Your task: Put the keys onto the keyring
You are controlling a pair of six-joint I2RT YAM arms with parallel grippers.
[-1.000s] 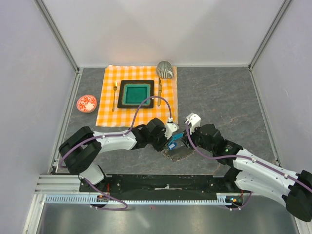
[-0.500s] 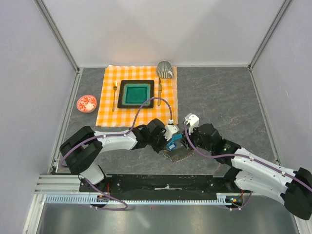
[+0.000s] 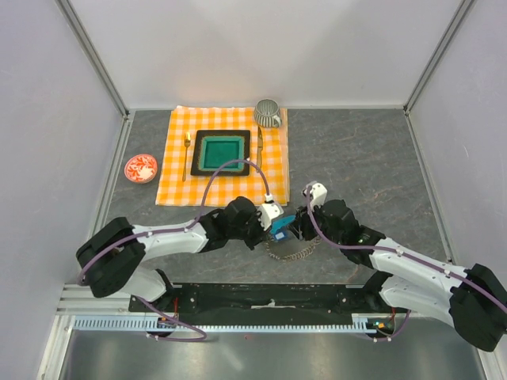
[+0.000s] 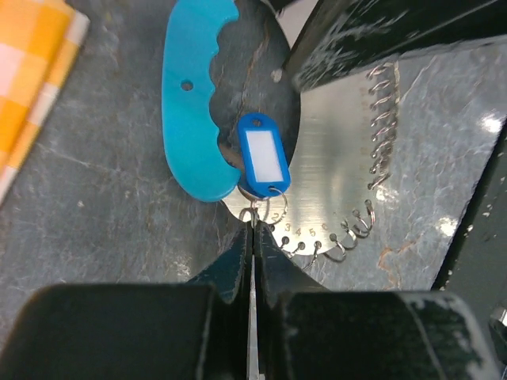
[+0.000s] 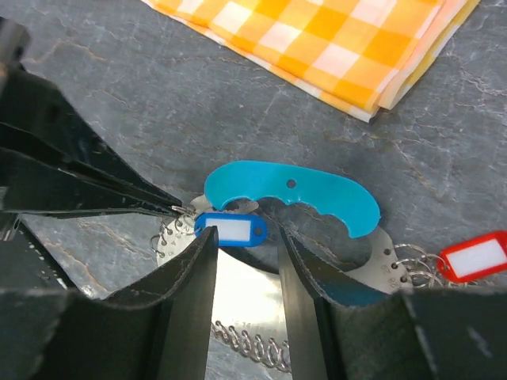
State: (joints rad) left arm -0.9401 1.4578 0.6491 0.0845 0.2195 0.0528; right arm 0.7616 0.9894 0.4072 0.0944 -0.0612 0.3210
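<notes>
Left claw [image 4: 253, 234] shut on thin wire ring [image 4: 252, 214] of blue tag [image 4: 263, 158]; right claw [image 5: 247, 237] part-open astride brushed-steel plate [image 5: 242, 286], grip unclear.

left hand [image 4: 253, 237] and right hand [image 5: 247, 236] meet tip-to-tip, crowding the keyring [image 3: 295, 252].

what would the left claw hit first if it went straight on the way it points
The small wire ring right at the tips of the shut left claw, which it may already touch. Just past that lies the blue key tag, then the teal curved piece, though depth is unclear.
</notes>
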